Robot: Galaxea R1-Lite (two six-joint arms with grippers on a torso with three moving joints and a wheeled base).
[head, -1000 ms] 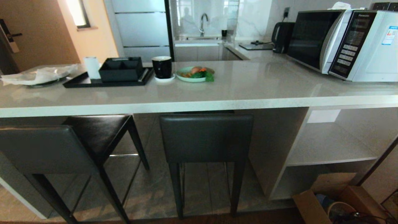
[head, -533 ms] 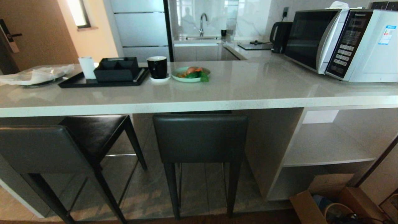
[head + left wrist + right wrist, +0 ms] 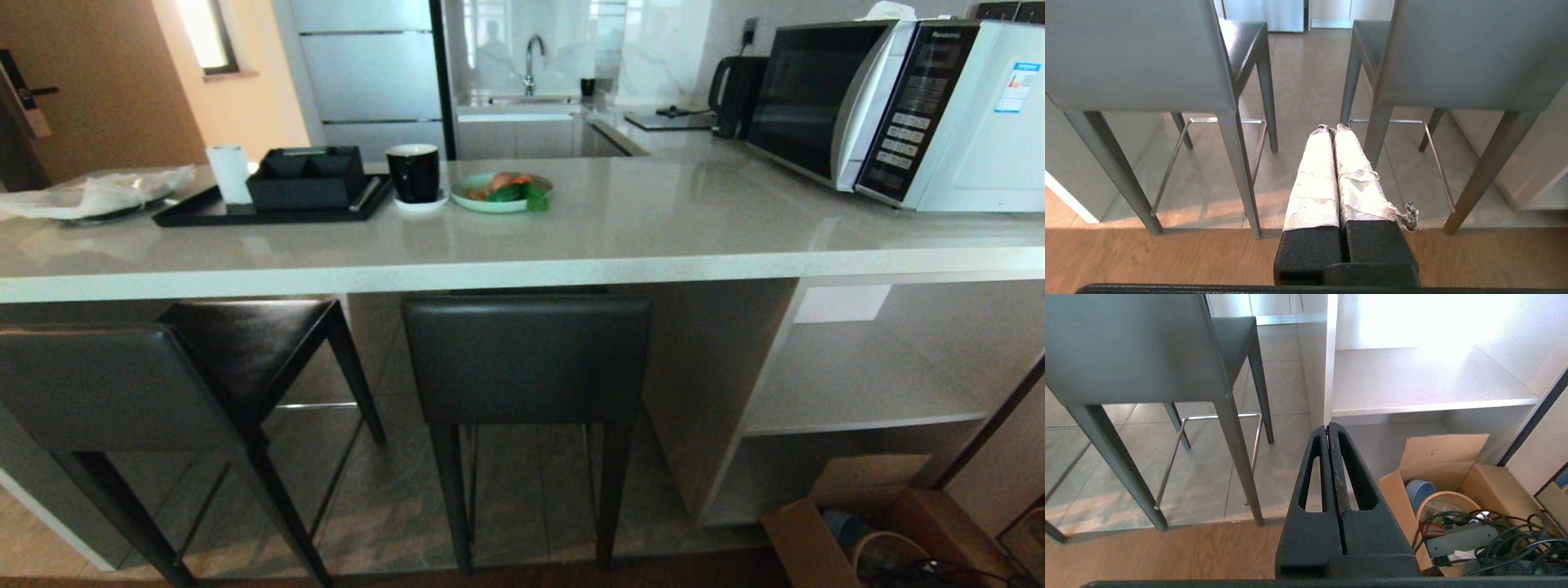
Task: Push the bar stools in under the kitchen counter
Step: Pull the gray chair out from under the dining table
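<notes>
Two dark grey bar stools stand at the kitchen counter (image 3: 522, 273). The right stool (image 3: 526, 359) faces square to the counter, its seat under the stone top and its backrest just outside the edge. The left stool (image 3: 122, 388) stands turned at an angle, its backrest clear of the counter and much of its seat (image 3: 245, 343) showing. My left gripper (image 3: 1331, 128), fingers wrapped in white tape, is held level, shut and empty, in front of the gap between the stools (image 3: 1131, 61) (image 3: 1474, 53). My right gripper (image 3: 1327, 426) is shut and empty, beside the right stool (image 3: 1126, 347) and before the white shelves (image 3: 1421, 379).
On the counter stand a microwave (image 3: 890, 106), a black tray (image 3: 269, 204) with a box, a black cup (image 3: 412, 173) and a plate of vegetables (image 3: 502, 192). An open cardboard box (image 3: 882, 531) of cables sits on the floor by the shelves (image 3: 849, 376).
The whole head view has shifted slightly, so everything sits a little more to the left and the counter a little higher; the camera has moved. The stools and both grippers hold their places.
</notes>
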